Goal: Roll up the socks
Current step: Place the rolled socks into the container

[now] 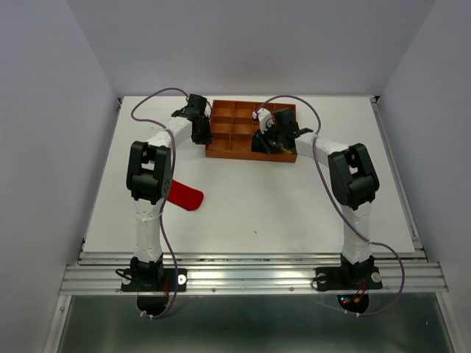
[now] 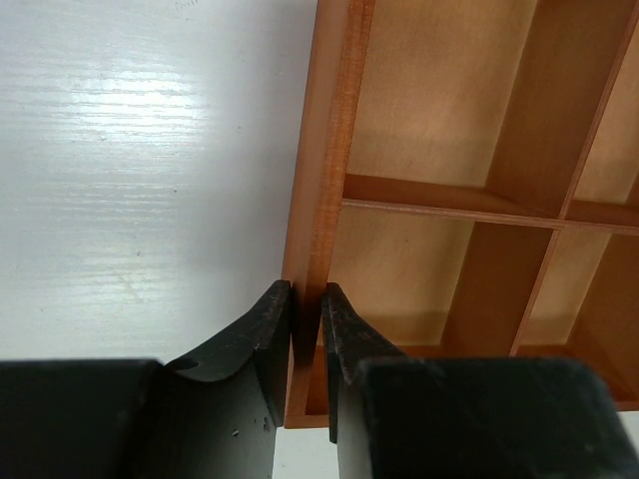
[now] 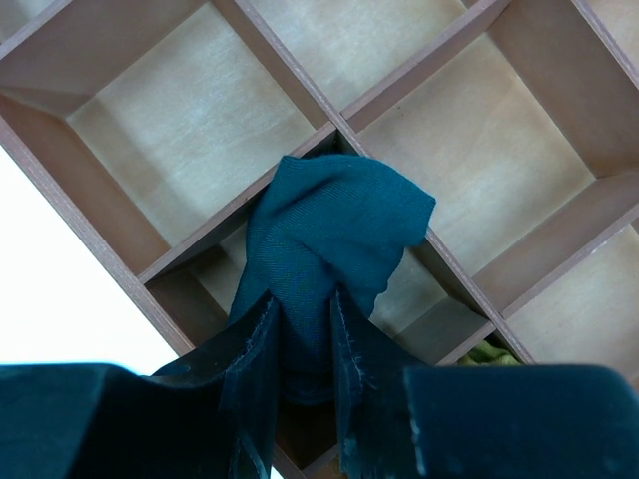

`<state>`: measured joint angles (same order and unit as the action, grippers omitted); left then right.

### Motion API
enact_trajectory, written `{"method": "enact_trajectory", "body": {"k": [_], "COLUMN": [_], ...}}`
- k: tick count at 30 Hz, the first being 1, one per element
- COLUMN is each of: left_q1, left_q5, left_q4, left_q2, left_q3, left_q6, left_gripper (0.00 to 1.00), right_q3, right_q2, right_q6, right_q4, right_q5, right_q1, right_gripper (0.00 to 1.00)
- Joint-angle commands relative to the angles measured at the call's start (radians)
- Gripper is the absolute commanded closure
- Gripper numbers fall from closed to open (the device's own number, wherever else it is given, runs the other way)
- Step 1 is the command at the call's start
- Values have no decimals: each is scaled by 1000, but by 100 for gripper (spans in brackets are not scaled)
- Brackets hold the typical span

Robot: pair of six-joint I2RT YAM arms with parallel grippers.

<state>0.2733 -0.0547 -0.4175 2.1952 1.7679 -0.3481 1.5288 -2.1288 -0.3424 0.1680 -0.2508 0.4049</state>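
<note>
The orange-brown wooden tray with a grid of compartments (image 1: 228, 153) sits at the far side of the white table (image 1: 294, 206), and both arms reach to it. The left gripper (image 2: 308, 334) is at the tray's left edge: its two black fingers (image 2: 272, 344) stand narrow, one outside and one inside the outer wall (image 2: 329, 150), pinching that wall between them near the tray's corner. The compartments seen from this wrist are bare wood.

The right gripper (image 3: 303, 319) hangs over the right part of the tray, its jaws narrow and closed on the dark teal fabric sock (image 3: 329, 235). The sock is bunched into a rough bundle; its free end bulges out past the fingertips and lies over a divider where compartments meet, so I cannot tell which compartment it belongs to. A small patch of yellow-green fabric (image 3: 494, 351) shows in a compartment just beside it, too little to tell its shape.

The flat red fabric sock (image 1: 185, 196) lies on the table well apart from the tray, near the left arm, one end hidden under that arm's elbow
</note>
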Motion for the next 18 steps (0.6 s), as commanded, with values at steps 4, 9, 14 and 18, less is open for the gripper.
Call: {"method": "enact_trajectory", "body": {"k": [4,9,14,18], "left_q1": [1,3,3,1], "left_q5": [-16,-14,-13,-14], "left_q4": [40,39,40,42], "left_q2": [11,11,8,8], "left_q3": [15,11,7,5], "left_q6": [-17,-23,-23,-28], "left_gripper": [100,100,100,100], "right_q3": [-94,-137,-145,-124], "right_q2": [-5,82,145,167], "right_q6": [80,97,118,140], "right_q4": [111,67,18,-4], "right_q5": [97,77,48,36], "right_q1": [8,8,8,8], "right_gripper": [71,47,39,30]}}
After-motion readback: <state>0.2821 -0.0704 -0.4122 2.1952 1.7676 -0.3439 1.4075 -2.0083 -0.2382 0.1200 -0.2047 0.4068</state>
